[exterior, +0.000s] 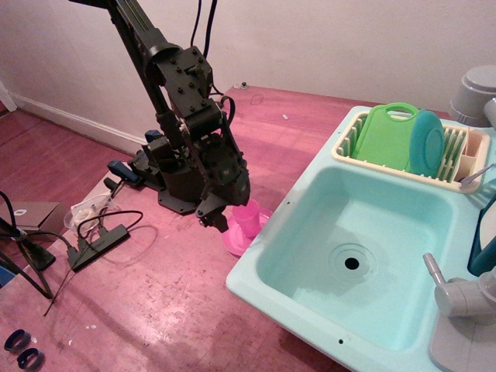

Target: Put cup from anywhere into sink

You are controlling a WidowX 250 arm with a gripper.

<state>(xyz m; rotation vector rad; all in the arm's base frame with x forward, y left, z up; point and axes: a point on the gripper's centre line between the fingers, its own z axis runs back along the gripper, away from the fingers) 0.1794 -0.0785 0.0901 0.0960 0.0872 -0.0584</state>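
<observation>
The small pink cup [248, 218] stands upright on a flat pink plate [235, 239] on the red-brown table, just left of the sink's left rim. The mint-turquoise sink [310, 232] fills the right side, with a dark drain hole [352, 263] and a grey faucet [461, 296] at its near right. My black gripper [219, 213] hangs low, right against the cup's left side, with a finger [208, 220] over the plate. The arm's body hides the jaws, so I cannot tell whether they hold the cup.
A cream dish rack [457, 167] at the sink's back holds a green cutting board [386, 136] and a teal plate [426, 143]. The arm's base [174, 182] stands left of the cup. A power strip and cables [97, 244] lie at the left.
</observation>
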